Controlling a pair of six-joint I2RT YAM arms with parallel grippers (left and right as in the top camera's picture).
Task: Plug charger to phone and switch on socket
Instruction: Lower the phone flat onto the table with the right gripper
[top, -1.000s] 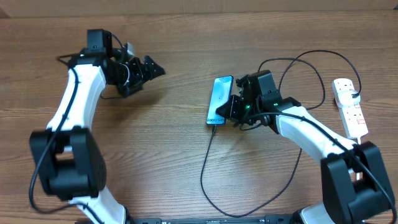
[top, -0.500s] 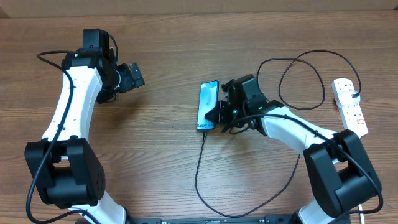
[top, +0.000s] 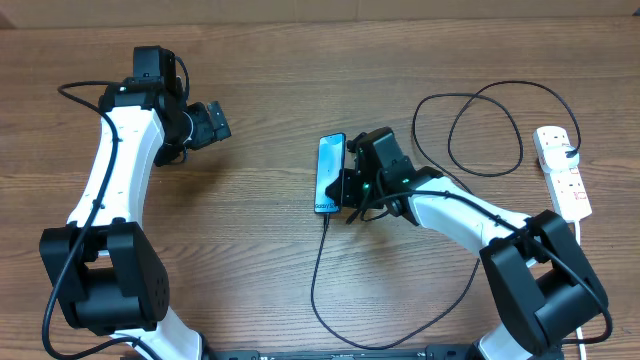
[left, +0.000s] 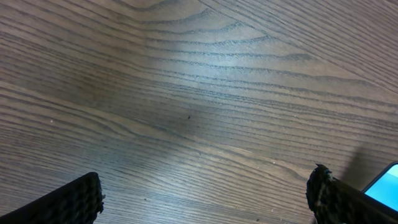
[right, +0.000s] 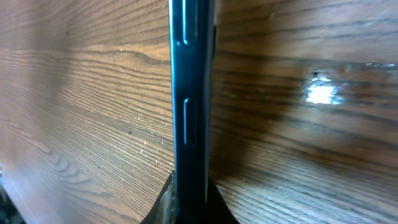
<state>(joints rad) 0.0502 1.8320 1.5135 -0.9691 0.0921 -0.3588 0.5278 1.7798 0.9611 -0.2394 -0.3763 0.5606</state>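
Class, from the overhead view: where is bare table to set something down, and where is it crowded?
Free: the wood between the left gripper and the phone, and nearer the bases, between the left arm and the charger. Crowded: the right gripper at the phone, the charger's loops and the socket.
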